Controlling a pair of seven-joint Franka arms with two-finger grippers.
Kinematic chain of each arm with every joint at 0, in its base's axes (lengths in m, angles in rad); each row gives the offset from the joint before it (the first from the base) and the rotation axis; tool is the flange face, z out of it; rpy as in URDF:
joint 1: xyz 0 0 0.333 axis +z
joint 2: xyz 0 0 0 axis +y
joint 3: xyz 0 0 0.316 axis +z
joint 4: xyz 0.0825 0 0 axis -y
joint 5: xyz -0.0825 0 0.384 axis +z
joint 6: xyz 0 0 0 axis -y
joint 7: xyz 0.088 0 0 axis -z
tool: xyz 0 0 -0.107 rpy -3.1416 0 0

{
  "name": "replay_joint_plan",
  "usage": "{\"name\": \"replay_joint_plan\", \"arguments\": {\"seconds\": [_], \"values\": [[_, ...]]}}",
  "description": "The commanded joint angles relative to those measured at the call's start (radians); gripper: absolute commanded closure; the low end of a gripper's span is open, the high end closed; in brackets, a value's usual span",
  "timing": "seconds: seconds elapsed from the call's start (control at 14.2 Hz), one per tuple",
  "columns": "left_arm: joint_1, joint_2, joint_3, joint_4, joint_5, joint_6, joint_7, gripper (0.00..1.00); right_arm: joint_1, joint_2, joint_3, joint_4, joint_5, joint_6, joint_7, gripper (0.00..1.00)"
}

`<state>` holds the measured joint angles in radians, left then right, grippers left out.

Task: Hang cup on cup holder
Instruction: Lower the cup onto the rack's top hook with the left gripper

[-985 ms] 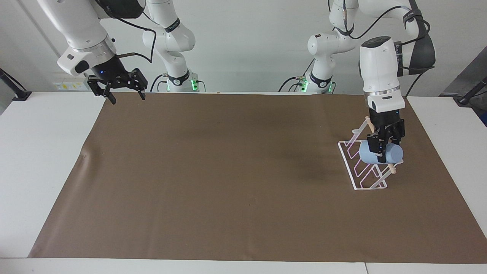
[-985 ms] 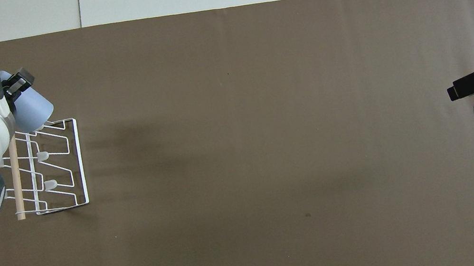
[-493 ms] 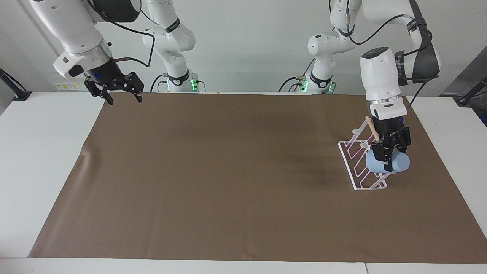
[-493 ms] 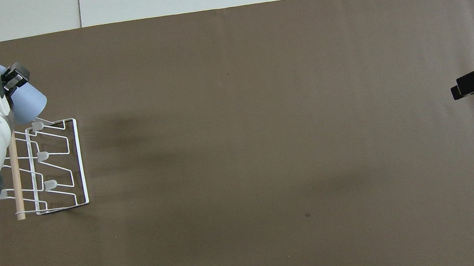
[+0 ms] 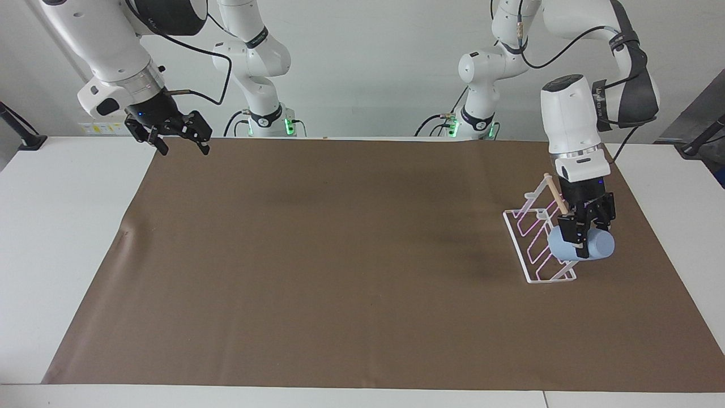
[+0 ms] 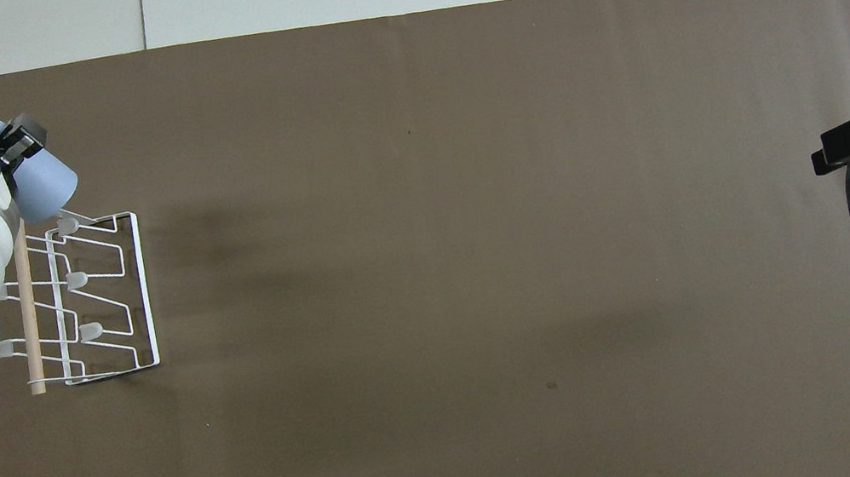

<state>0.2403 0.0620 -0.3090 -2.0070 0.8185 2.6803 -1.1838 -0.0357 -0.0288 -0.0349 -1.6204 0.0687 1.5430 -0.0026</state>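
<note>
The cup, a smooth matte light-blue tumbler tapering to a rounded base, lies on its side in the air, clamped across its body between the black fingers of the left gripper, which points down at a slant. It hangs over the end of the cup holder farthest from the robots, a slanted white wire rack with looped, round-tipped prongs and a pale wooden dowel along its top, standing on the brown mat toward the left arm's end of the table. The right gripper waits with its fingers spread wide over the mat's edge at the right arm's end.
</note>
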Motion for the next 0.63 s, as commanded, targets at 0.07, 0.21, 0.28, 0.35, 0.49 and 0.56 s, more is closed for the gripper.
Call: {"name": "replay_joint_plan", "arguments": {"seconds": [0.07, 0.21, 0.28, 0.35, 0.49, 0.56], "values": [[0.027, -0.013, -0.005, -0.053, 0.054, 0.061, -0.054, 1.0, 0.013, -0.006, -0.011, -0.019, -0.035, 0.047, -0.028, 0.0], [0.027, -0.018, -0.005, -0.07, 0.056, 0.061, -0.065, 1.0, 0.013, -0.008, -0.011, -0.033, -0.069, 0.077, -0.074, 0.0], [0.027, -0.024, -0.005, -0.081, 0.062, 0.062, -0.066, 1.0, 0.013, -0.008, -0.011, -0.033, -0.069, 0.077, -0.074, 0.0], [0.027, -0.027, -0.005, -0.085, 0.07, 0.061, -0.068, 1.0, 0.013, -0.008, -0.011, -0.033, -0.069, 0.077, -0.074, 0.0], [0.027, -0.033, -0.005, -0.096, 0.077, 0.061, -0.102, 1.0, 0.011, -0.008, -0.014, -0.033, -0.067, 0.075, -0.074, 0.0], [0.027, -0.034, -0.005, -0.102, 0.083, 0.061, -0.112, 1.0, 0.011, -0.008, -0.017, -0.033, -0.067, 0.075, -0.074, 0.0]]}}
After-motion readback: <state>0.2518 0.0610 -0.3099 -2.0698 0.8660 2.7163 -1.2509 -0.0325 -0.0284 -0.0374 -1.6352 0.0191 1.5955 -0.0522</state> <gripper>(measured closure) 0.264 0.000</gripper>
